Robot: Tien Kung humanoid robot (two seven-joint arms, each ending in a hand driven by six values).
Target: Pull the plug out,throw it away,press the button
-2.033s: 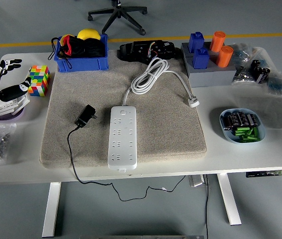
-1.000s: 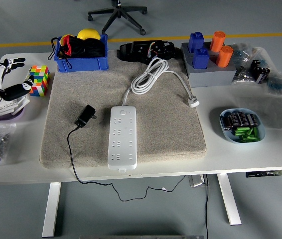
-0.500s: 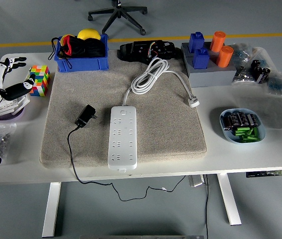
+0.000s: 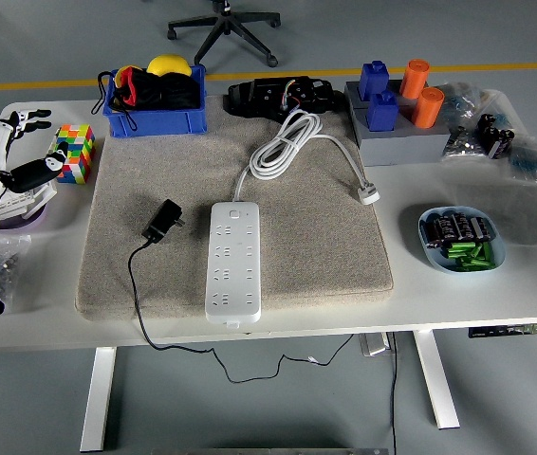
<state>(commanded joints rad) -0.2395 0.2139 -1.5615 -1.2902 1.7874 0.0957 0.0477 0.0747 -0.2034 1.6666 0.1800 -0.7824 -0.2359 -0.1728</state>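
- Plug (image 4: pixel 163 221), a black adapter, lies loose on the grey mat (image 4: pixel 316 237) just left of the white power strip (image 4: pixel 233 260); it is already out of the sockets, and its thin black cord (image 4: pixel 134 284) trails from it toward the near edge of the worktop (image 4: pixel 534 284) and hangs over it.
- Power strip lies with its long axis running from the near edge toward the far side; the button (image 4: pixel 234 214) appears to sit at its far end, though it is too small to be sure.
- Left hand (image 4: pixel 20 156) hovers at the worktop's left edge, well left of the power strip and beside the coloured cube (image 4: pixel 74 153); its fingers (image 4: pixel 33 171) are spread and hold nothing.
- Right hand is not visible.
- Judgement: with the plug out and lying away from the sockets, pressing the button looks like the step left.
- Button lies to the right of the left hand and a little nearer the robot, across the mat; the left is the only hand in view, so the reach would run rightward over the plug.
- Risk: a low sweep could snag the cord.
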